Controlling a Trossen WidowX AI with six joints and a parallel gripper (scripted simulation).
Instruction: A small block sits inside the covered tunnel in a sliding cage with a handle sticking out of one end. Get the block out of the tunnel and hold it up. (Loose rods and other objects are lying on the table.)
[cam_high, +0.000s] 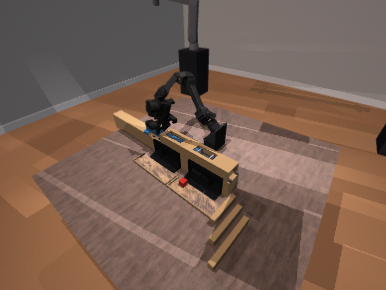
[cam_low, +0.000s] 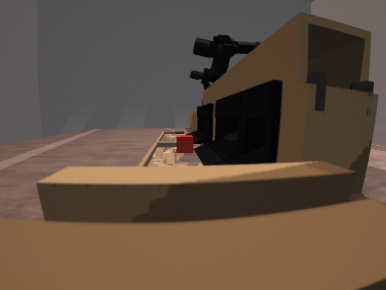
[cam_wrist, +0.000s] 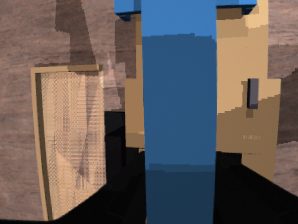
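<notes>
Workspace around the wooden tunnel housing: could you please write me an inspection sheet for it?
Surface: grey-brown mat with pale stripes.
Job's things: wooden housing upright; blue bar at its far end; red block outside the housing, at the shallow trays along its open side.
Clutter: three loose wooden rods by the housing's near end.
Gripper: the gripper is shut on the blue bar; the block is not in it.
Cables: nothing seen.
Surroundings: wood floor, grey walls; a dark object at the right edge, cut off, not identifiable.
</notes>
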